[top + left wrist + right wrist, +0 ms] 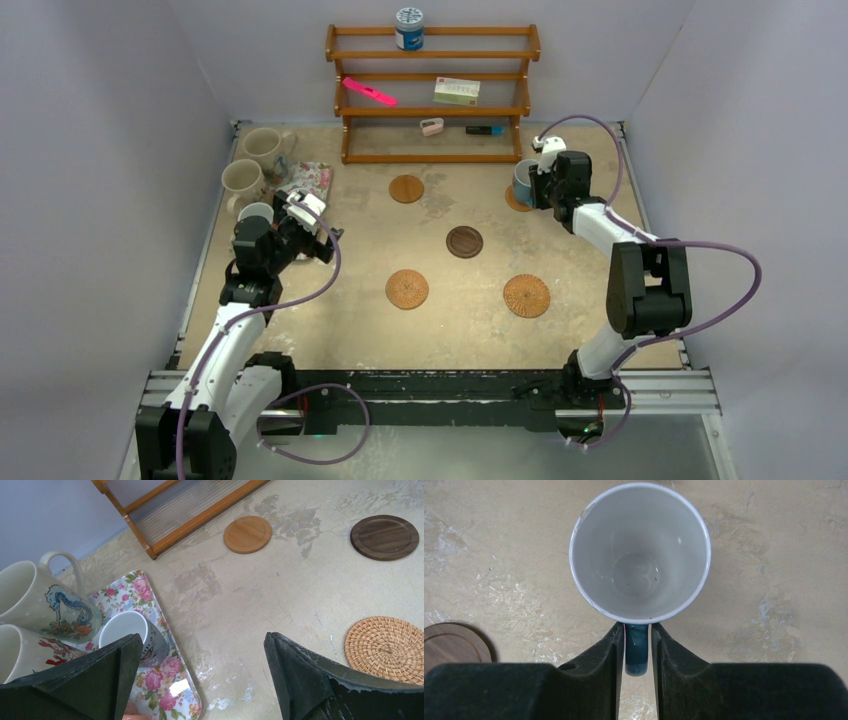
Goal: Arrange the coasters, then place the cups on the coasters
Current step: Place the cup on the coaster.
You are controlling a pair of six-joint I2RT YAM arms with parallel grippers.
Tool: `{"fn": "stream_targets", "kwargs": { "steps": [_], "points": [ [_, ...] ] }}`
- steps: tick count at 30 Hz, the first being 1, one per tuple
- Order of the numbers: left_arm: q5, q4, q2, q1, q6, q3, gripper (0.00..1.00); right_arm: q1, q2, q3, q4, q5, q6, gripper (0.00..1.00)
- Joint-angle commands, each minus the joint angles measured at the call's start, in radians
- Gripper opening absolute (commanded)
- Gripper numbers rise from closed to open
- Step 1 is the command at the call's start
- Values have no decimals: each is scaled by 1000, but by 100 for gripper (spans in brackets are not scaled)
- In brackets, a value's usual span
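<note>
Along the far edge of the bench [460, 330]: a wooden rack [432, 100]. At the left edge, over the floral mat [312, 178]: left jaws spread wide, gripping nothing, poised above the small grey cup [127, 630]; close by, two cream cups [262, 146]. Near the far right corner: blue cup [640, 550], upright on a tan coaster [514, 201], handle between the right jaws, narrowed close around it; pinched or merely flanked, cannot tell. Across mid-bench, well apart: three tan coasters [407, 288], one dark brown coaster [464, 241].

Robot lab, plain walls [120, 150], worn test table [460, 335]
</note>
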State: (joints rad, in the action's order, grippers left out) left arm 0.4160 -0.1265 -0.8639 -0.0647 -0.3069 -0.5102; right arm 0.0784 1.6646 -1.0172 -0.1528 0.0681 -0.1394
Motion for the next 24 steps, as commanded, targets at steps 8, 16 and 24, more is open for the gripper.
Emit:
{"fn": "stream_targets", "kwargs": {
  "steps": [8,16,24],
  "points": [
    [18,-42,6,8,-6,-1,100,4,-44,-53,14,-11,-12,36],
    [18,-43,8,8,-6,-1,100,4,-71,-63,42,-11,-18,48],
    [19,-44,0,8,-6,-2,100,4,-122,-83,79,0,-28,58]
  ]
}}
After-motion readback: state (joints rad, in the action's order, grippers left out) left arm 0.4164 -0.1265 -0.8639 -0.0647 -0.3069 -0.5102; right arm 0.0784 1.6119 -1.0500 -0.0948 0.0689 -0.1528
